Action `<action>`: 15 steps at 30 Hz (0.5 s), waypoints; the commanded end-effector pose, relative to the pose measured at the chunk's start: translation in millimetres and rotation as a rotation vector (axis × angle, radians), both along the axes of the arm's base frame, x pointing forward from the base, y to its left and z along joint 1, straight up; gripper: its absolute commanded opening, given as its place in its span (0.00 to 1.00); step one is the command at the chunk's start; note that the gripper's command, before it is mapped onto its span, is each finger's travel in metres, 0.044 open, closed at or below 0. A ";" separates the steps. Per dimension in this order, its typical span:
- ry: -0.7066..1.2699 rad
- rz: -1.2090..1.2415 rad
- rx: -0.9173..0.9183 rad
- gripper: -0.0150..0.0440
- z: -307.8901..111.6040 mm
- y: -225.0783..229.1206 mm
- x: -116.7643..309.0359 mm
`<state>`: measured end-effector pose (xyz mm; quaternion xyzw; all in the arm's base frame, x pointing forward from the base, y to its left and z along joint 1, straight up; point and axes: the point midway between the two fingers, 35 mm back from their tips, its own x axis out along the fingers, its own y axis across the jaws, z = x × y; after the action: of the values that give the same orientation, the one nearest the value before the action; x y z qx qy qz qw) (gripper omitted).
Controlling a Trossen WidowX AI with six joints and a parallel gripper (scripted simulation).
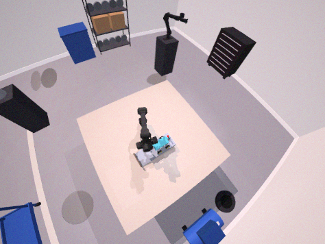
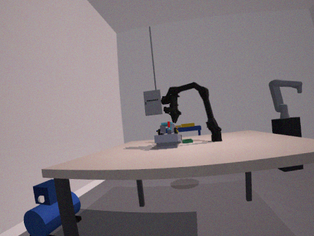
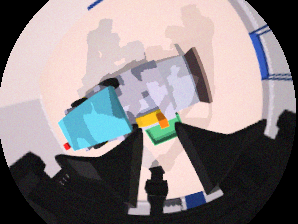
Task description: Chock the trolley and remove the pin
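The trolley with its cyan body [image 1: 161,143] [image 3: 95,119] stands on the grey ramp [image 1: 142,157] [image 2: 167,138] [image 3: 175,85]. The red-headed stop pin [image 1: 168,136] [image 2: 168,124] [image 3: 67,146] is upright at the trolley's uphill end. The yellow chock [image 3: 147,119] with its orange handle lies on the ramp, just downhill of the trolley on the tray side. Whether it touches the wheel is hidden. My gripper [image 2: 175,122] [image 3: 158,128] is part open and empty, above the chock, its fingertips apart from the handle. The green tray [image 2: 187,140] [image 3: 165,140] lies beside the ramp, partly behind the chock in the wrist view.
A brown end board [image 3: 200,75] stands across the ramp's downhill end. The ramp rests on the pale table top [image 1: 113,137] [image 2: 126,162]. My arm [image 1: 144,127] [image 2: 207,99] reaches over from its base on the tray side. Shelves, cabinets and a blue compressor are beyond the table.
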<state>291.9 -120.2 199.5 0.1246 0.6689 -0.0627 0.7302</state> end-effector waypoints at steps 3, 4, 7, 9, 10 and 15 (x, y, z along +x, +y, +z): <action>-0.016 -0.189 0.048 0.58 9.6 26.3 13.3; -0.013 -0.224 0.058 0.58 10.4 31.3 15.0; 0.000 -0.326 0.089 0.58 12.9 46.2 19.4; 0.010 -0.394 0.109 0.58 14.5 56.2 22.0; 0.015 -0.428 0.120 0.58 15.3 61.3 23.2; 0.049 -0.598 0.168 0.58 19.5 86.8 27.7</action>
<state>316.1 -48.3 215.4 0.3357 0.6309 -0.1995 0.6704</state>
